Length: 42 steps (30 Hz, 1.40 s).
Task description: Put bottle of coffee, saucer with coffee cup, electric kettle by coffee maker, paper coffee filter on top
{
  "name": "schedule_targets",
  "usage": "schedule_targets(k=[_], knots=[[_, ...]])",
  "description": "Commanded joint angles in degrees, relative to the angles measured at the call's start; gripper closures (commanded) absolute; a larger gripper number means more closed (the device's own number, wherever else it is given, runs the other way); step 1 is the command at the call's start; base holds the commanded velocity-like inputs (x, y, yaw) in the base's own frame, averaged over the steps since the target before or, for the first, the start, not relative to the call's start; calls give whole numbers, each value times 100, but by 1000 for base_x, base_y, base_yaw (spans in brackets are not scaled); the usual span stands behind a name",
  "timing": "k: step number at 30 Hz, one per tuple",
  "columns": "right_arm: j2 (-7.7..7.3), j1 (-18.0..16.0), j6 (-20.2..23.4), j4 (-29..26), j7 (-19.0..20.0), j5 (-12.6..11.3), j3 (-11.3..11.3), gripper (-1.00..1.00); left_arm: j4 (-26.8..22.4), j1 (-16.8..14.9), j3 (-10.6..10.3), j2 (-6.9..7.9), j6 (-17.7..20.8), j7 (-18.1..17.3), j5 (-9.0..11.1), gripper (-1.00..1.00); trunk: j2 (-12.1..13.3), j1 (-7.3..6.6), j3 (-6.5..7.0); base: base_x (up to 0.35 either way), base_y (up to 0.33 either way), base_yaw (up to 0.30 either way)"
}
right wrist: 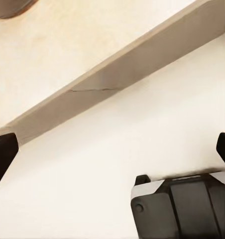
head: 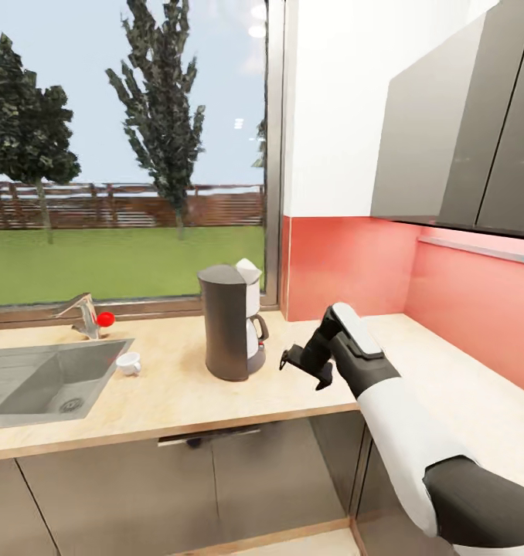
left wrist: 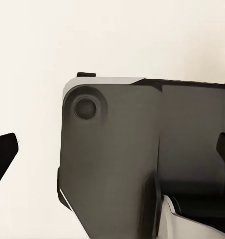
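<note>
Right arm empty beside the coffee maker; most of the station not yet gathered.

The coffee maker (head: 233, 320) stands upright on the worktop (head: 177, 394), well back from the front edge, with the paper coffee filter (head: 249, 271) sitting white and pointed on its top, so that step looks done. The coffee cup (head: 128, 363) rests on bare worktop just beside the sink (head: 38, 382), apart from the machine and with no plate under it, likely waiting on its placement. The right gripper (head: 304, 367) hovers just to the machine's right, over the floor just in front of the worktop, jaws spread wide and holding nothing; probably free for the next fetch. The left wrist view shows the left gripper's (left wrist: 112, 154) dark fingertips set far apart at the frame edges, nothing between them, above the robot's own grey body panel (left wrist: 112, 159).
</note>
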Motion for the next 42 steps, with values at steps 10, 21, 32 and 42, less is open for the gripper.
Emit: schedule_targets(k=[10,21,32,42], knots=[[-1,814,54,-62,-34,-33,672,-100,-49,5,35,-3,-2,2,2,-100,-4,-1,-1,-196,101,0],[-3,2718,35,-1427,84,974,1055,-100,-185,5,36,-3,2,2,2,-100,-4,-1,-1,-11,6,0],[-510,3887,-1977,1450,5974,5508,2501,-100,-188,5,28,-12,-4,-13,-7,-100,-4,-1,-1,0,0,0],[-536,3917,-4228,3739,7796,6911,2620,-100,-188,5,36,-5,-6,-16,1,-100,-4,-1,-1,0,0,0]])
